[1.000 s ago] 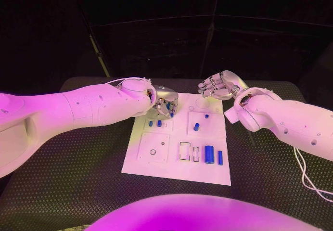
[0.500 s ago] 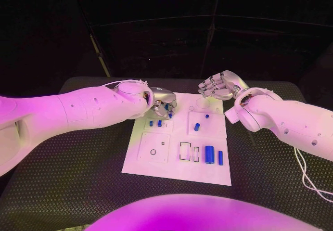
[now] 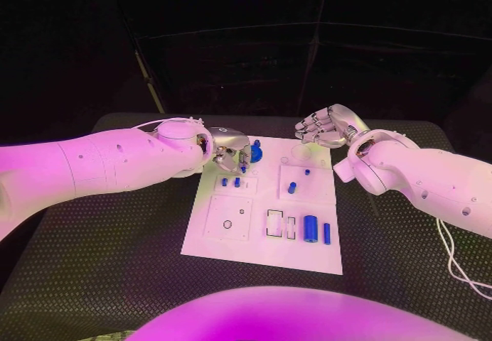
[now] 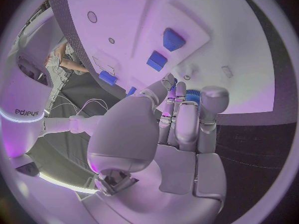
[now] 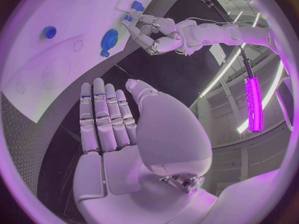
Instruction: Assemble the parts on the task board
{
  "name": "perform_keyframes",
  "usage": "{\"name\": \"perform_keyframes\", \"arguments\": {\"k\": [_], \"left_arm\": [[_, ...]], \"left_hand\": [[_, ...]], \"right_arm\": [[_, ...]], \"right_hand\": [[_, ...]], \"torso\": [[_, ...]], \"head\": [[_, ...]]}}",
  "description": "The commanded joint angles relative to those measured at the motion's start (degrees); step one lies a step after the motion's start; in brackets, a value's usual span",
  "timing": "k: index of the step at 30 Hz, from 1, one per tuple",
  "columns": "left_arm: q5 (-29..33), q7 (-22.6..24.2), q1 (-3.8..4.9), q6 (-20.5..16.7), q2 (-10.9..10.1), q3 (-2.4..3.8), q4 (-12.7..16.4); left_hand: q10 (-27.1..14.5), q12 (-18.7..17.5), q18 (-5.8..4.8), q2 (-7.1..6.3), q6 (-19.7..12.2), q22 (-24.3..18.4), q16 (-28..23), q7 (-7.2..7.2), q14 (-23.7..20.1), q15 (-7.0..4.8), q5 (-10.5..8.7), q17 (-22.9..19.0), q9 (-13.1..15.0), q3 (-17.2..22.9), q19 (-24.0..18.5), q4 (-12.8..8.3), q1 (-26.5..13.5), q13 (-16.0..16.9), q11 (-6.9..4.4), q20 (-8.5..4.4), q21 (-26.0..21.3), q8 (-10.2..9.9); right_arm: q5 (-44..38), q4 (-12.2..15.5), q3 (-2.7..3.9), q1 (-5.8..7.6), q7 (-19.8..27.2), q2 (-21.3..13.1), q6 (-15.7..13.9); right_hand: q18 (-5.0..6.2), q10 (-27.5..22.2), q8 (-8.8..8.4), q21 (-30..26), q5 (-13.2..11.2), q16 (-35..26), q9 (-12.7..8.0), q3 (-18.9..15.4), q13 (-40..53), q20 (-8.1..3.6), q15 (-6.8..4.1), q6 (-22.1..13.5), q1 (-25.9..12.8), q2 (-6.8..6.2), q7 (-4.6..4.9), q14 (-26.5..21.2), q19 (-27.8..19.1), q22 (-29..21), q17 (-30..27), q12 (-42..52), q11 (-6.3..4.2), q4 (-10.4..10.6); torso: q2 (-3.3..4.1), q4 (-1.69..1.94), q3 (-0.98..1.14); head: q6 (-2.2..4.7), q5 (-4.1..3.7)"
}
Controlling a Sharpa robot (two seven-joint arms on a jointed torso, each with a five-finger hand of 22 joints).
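The white task board lies mid-table with several blue parts on it. My left hand hovers at the board's far left corner, fingers pointing toward a round ribbed blue part. In the left wrist view that part shows just past the fingertips. The right wrist view shows a small gap between the left hand and the part, but the hand holds a small blue part between its thumb and fingertips. My right hand hangs over the board's far right corner with nothing in its palm.
Two short blue pegs stand just in front of the left hand. Further blue parts sit mid-board, and a blue cylinder and a thin bar lie near the front right. Black matting surrounds the board.
My left hand has drawn back to the left off the board's far corner, uncovering the round blue part beside its fingertips. The right hand has stayed put.
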Motion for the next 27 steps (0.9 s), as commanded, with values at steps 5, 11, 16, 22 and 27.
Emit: {"name": "perform_keyframes", "arguments": {"k": [5, 11, 16, 22, 27], "left_arm": [[1.8, -0.7, 0.15, -1.8, -2.4, 0.0, 1.6], [2.5, -0.2, 0.16, -3.4, -4.0, -0.01, 2.6], [4.0, 1.2, 0.16, -5.7, -4.7, -0.01, 3.3], [5.3, 1.8, 0.16, -6.4, -5.2, 0.0, 3.8], [5.6, 1.2, 0.25, -5.8, -5.5, 0.0, 3.5]], "left_hand": [[0.1, -0.3, -0.86, 0.02, 0.1, 0.2, 0.3, 0.28, 1.5, 0.01, 0.0, 0.0, 0.0, 0.2, 0.4, 0.3, -0.7, -0.1, 0.25, 0.22, 0.5, -0.3], [0.1, -0.4, -0.9, 0.0, 0.1, 0.4, 0.4, 0.28, 1.5, 0.01, 0.0, 0.1, 0.0, 0.2, 0.5, 0.3, -0.7, -0.1, 0.24, 0.22, 0.7, -0.3], [0.1, -0.4, -0.98, -0.02, 0.1, 0.8, 0.5, 0.27, 1.6, 0.01, 0.0, 0.2, 0.0, 0.2, 0.6, 0.2, -0.6, -0.1, 0.23, 0.22, 1.0, -0.4], [0.1, -0.4, -0.98, -0.02, 0.1, 0.8, 0.5, 0.27, 1.6, 0.01, 0.0, 0.2, 0.0, 0.2, 0.6, 0.2, -0.6, -0.1, 0.23, 0.22, 1.0, -0.4], [0.1, -0.4, -0.97, -0.08, 0.2, 0.8, 0.4, 0.29, 1.5, 0.01, 0.0, 0.1, 0.0, 0.3, 0.6, 0.2, -0.6, -0.1, 0.24, 0.22, 1.0, -0.4]], "right_arm": [[0.0, 0.0, 0.03, 0.09, 0.5, 0.0, 0.0], [0.0, -0.1, 0.03, 0.08, 0.5, 0.0, 0.0], [0.0, -0.1, 0.03, 0.05, 0.6, 0.1, 0.0], [0.0, -0.1, 0.03, 0.02, 0.6, 0.0, 0.1], [0.0, -0.1, 0.03, 0.01, 0.6, 0.0, 0.1]], "right_hand": [[0.24, 0.1, -0.11, -0.3, 0.0, -0.3, -0.1, 0.4, -0.1, -0.06, 0.12, 0.2, 0.1, -0.04, 0.4, 0.5, 0.4, -0.1, -0.1, -0.3, 0.07, -0.1], [0.24, 0.1, -0.11, -0.3, 0.0, -0.3, -0.1, 0.4, -0.1, -0.06, 0.12, 0.2, 0.1, -0.04, 0.4, 0.5, 0.4, -0.1, -0.1, -0.3, 0.07, -0.1], [0.24, 0.1, -0.11, -0.3, 0.0, -0.3, -0.1, 0.4, -0.1, -0.06, 0.12, 0.2, 0.1, -0.04, 0.4, 0.5, 0.4, -0.1, -0.1, -0.3, 0.07, -0.1], [0.24, 0.1, -0.11, -0.3, 0.0, -0.3, -0.1, 0.4, -0.1, -0.06, 0.12, 0.2, 0.1, -0.04, 0.4, 0.5, 0.4, -0.1, -0.1, -0.3, 0.07, -0.1], [0.24, 0.1, -0.11, -0.3, 0.0, -0.3, -0.1, 0.4, -0.1, -0.06, 0.12, 0.2, 0.1, -0.04, 0.4, 0.5, 0.4, -0.1, -0.1, -0.3, 0.07, -0.1]], "torso": [[-0.01, -0.04, -0.01], [0.07, -0.12, -0.02], [0.06, -0.14, -0.03], [0.1, -0.09, -0.04], [0.06, -0.04, 0.01]], "head": [[-0.01, 0.17], [-0.01, 0.39], [-0.01, 0.44], [-0.01, 0.33], [-0.01, 0.35]]}}
